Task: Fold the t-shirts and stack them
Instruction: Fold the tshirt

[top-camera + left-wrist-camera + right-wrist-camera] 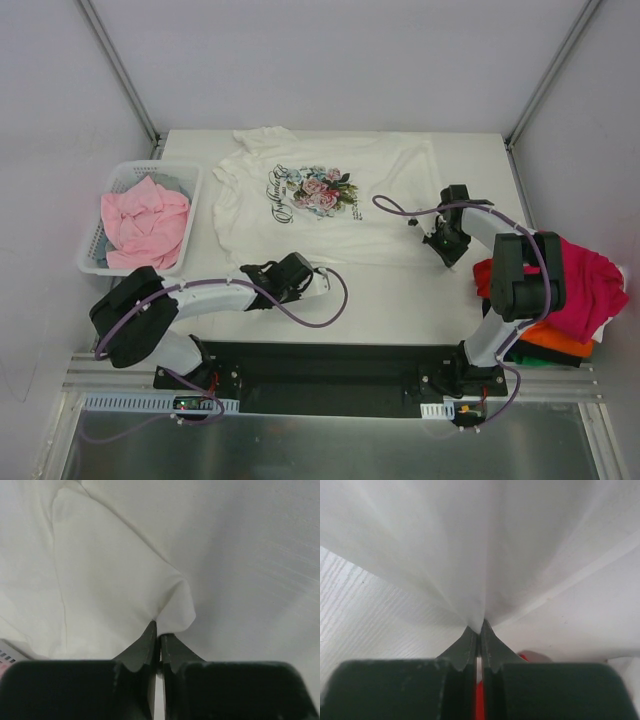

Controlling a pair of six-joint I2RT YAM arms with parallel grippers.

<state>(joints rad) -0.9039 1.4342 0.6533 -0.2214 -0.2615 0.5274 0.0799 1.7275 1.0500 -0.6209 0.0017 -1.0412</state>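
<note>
White t-shirt [300,230] with a flower print lies spread flat overhead; only the wrist views show left gripper [159,631] and right gripper [480,628] clamped, apparently on its hem.

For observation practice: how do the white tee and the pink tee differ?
The white tee lies spread on the table; the pink tee sits crumpled in the basket. White bears a flower print; pink looks plain. The left gripper and right gripper pinch only the white. Both are unfolded.

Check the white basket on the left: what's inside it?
A crumpled pale pink t-shirt fills the basket, with a bit of grey-green cloth showing at its far right corner. Whatever lies beneath the pink shirt is covered.
</note>
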